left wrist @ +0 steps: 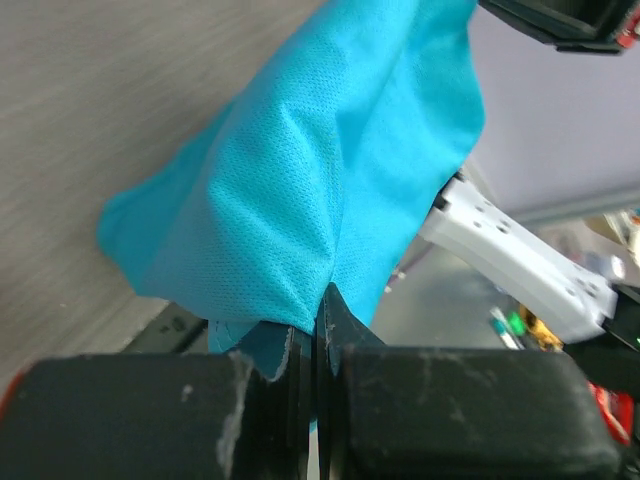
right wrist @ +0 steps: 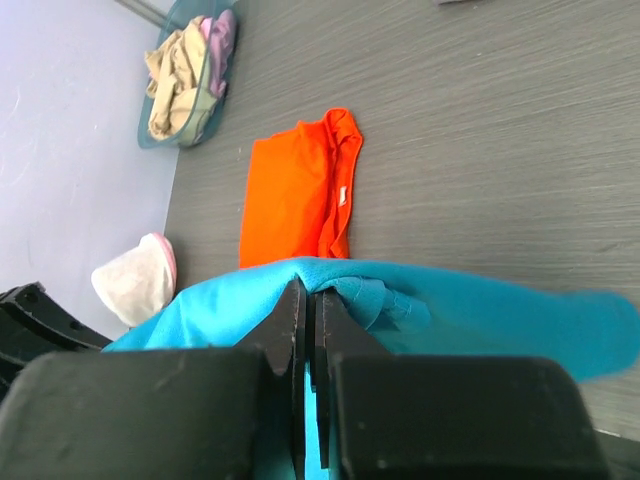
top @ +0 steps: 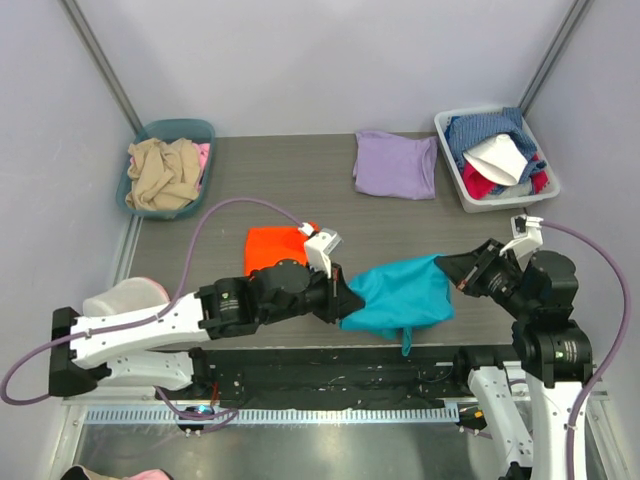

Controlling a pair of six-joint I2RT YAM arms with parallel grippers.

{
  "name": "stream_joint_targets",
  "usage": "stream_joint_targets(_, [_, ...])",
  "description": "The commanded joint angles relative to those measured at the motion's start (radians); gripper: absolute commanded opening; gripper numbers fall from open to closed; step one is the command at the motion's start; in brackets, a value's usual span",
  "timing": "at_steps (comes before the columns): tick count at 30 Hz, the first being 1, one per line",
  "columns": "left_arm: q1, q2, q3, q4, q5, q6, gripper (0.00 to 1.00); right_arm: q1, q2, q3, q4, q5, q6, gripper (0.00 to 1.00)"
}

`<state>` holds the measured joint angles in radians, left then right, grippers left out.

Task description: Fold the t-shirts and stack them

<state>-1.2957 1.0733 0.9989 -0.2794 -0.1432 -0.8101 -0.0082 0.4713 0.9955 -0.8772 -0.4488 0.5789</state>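
Sagging between left gripper [top: 350,300] and right gripper [top: 447,268] — teal t-shirt [top: 405,292], ends pinched.

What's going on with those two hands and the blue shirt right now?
Left hand, right hand: both shut on teal shirt, stretched between them. Orange shirt lies on table. Nothing blocking.

Lab test booth: bare walls [top: 330,60] enclosing a grey table [top: 290,185].

top: overhead, facing down, far | wrists: low, close-up | shared: teal t-shirt [top: 400,290]
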Motion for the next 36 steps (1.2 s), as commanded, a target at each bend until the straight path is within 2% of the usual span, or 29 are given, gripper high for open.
stream_joint_targets(1, [0.084,0.104,0.113,-0.015,-0.098,0.083,0.0,0.002,0.079,-0.09,0.188,0.059,0.044,0.01])
stream_joint_targets(6, [0.304,0.217,0.142,0.097,0.06,0.132,0.0,0.002,0.277,-0.173,0.445,0.076,0.058,0.01])
stream_joint_targets(9, [0.395,0.31,0.165,0.167,0.138,0.153,0.0,0.002,0.419,-0.173,0.561,0.105,0.044,0.01])
stream_joint_targets(18, [0.533,0.638,0.311,0.304,0.333,0.175,0.0,0.002,0.748,-0.127,0.808,0.111,0.03,0.01])
stream_joint_targets(21, [0.553,0.703,0.358,0.319,0.382,0.167,0.0,0.002,0.834,-0.086,0.83,0.095,0.026,0.01])
stream_joint_targets(25, [0.561,0.721,0.383,0.316,0.415,0.158,0.0,0.002,0.871,-0.061,0.82,0.082,0.01,0.01])
stream_joint_targets(36, [0.561,0.599,0.238,0.321,0.447,0.106,0.0,0.002,0.762,-0.026,0.653,0.067,-0.022,0.01])
